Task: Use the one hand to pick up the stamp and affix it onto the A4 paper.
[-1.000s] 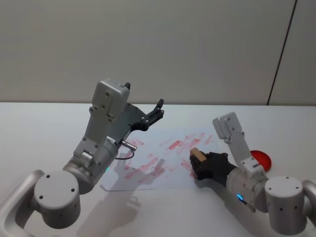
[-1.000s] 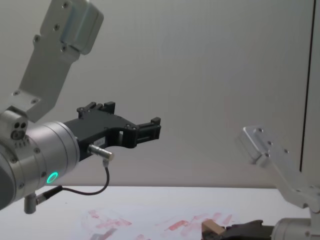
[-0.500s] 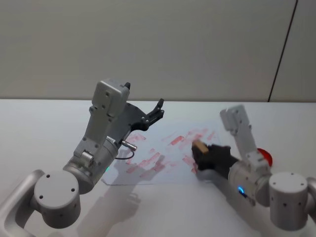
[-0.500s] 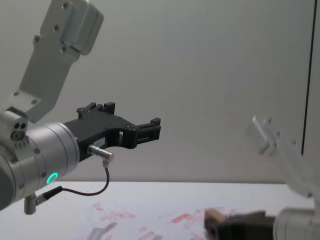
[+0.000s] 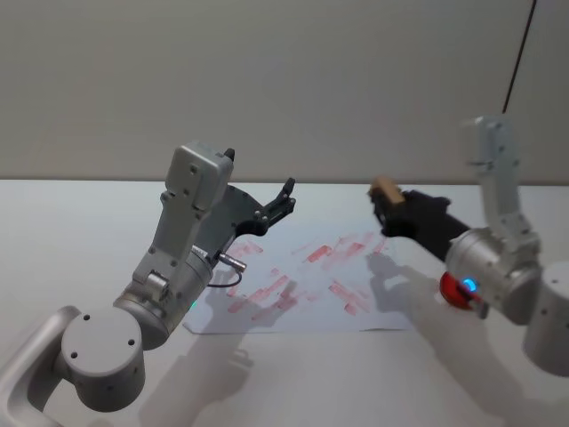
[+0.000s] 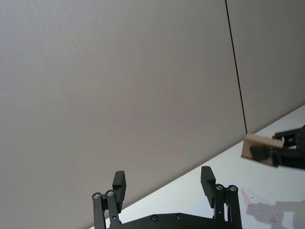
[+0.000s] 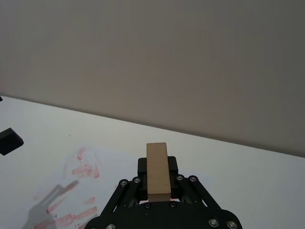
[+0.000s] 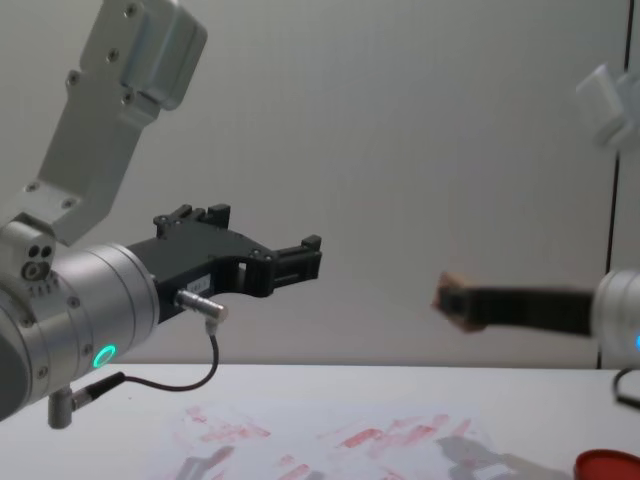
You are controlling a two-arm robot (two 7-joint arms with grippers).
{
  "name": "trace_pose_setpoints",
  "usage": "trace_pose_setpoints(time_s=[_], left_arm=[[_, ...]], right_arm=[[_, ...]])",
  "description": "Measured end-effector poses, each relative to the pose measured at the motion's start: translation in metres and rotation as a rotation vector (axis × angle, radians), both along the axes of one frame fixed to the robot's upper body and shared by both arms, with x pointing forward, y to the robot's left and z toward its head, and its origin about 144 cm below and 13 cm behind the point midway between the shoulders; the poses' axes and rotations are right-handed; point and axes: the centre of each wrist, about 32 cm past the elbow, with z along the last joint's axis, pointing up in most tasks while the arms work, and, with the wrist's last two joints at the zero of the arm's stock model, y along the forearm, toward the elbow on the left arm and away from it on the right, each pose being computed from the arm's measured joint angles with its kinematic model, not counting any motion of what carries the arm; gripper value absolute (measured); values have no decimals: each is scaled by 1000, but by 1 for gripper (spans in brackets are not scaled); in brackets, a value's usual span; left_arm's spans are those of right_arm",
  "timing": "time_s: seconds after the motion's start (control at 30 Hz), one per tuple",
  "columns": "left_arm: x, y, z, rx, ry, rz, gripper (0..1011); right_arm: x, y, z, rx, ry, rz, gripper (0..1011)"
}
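Transport seems the step in hand: right end effector point(image 5: 392, 212), clamped on the small tan wooden stamp block point(image 5: 384, 189), holds it high above the right side of the red-smeared white A4 paper point(image 5: 302, 286). Next it likely needs to be carried away to the right and let go. Raised alongside, the left end effector point(image 5: 284, 197) hangs open.

Out of sight
Right arm point(image 5: 493, 258) covers much of the red ink pad point(image 5: 449, 292); left arm point(image 5: 178, 267) hides the A4 paper's point(image 5: 311, 276) left edge; right pincer point(image 5: 388, 212) hides part of the stamp point(image 5: 385, 189).
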Motion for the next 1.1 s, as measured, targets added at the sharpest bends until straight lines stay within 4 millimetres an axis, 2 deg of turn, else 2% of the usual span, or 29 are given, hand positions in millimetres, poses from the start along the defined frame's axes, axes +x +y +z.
trace_pose_setpoints(time_s=[0.2,0.53,0.77,1.1], left_arm=[[0,0,0,0,0,0,1002],[0,0,0,0,0,0,1003],[0,0,0,0,0,0,1002],[0,0,0,0,0,0,1002]], right_arm=[[-9,-23,11,9,-1,-52,221],[-25,-51,7,-39,42,-111,221],[-30,-63,2,-83,67,-129,221],[-28,-70,-6,-134,89,-133,221]])
